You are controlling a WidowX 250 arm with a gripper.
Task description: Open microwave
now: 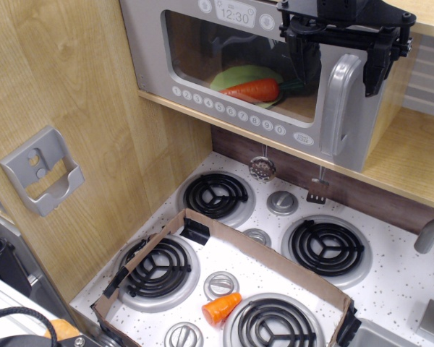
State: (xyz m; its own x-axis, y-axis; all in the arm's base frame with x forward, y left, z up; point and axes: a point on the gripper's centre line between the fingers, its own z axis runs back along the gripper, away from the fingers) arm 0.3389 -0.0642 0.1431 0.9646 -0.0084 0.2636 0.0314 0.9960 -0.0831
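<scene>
One microwave sits on the far shelf, with one carrot inside. Four stove burners show below, plus four silver knobs. One cardboard box holds one small orange piece. One grey wall holder hangs left.

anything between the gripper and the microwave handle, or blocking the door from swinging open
Nothing visible. The open gripper straddles the top of the handle on the microwave, one finger on each side. No object stands in front of the shut door.
</scene>
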